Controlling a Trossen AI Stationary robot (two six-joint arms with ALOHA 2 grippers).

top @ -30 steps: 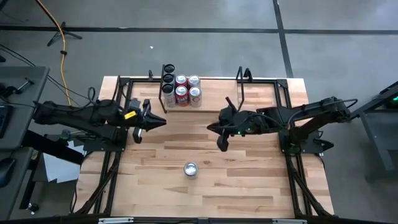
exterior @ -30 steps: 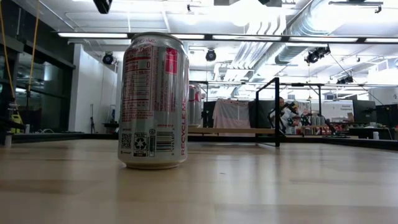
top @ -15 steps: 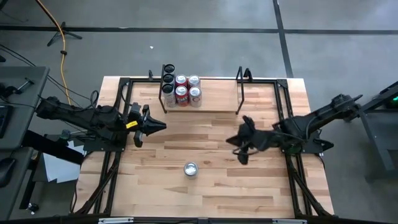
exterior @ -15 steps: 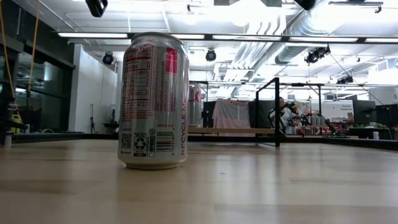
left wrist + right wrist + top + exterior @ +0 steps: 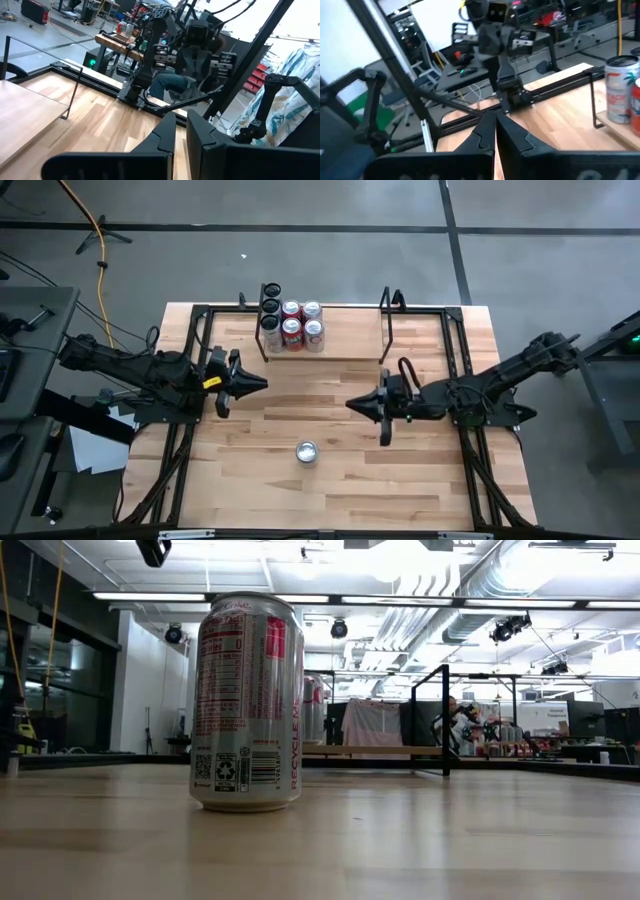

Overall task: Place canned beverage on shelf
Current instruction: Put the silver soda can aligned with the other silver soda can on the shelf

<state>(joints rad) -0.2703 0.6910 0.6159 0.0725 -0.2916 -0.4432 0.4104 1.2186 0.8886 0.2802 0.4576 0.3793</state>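
Observation:
A silver and red beverage can (image 5: 306, 451) stands upright on its base on the wooden table, near the front middle; it fills the left of the low view (image 5: 246, 700). The shelf (image 5: 345, 342), a pale plank with black rod uprights, stands at the table's far middle and bears several cans (image 5: 290, 325) at its left end. My left gripper (image 5: 264, 383) hovers shut at the left, far-left of the can. My right gripper (image 5: 349, 404) hovers shut, far-right of the can, and touches nothing.
The table's black frame rails run along its left and right sides (image 5: 455, 370). The shelf's right upright (image 5: 385, 315) stands just beyond my right arm. The shelf's plank is bare right of its cans (image 5: 621, 90). Bare tabletop lies around the lone can.
My right gripper has drawn back from the table's middle toward the right and near edges, then come back a little toward the left, staying shut. My left gripper has shifted slightly toward the near edge. The can has not moved.

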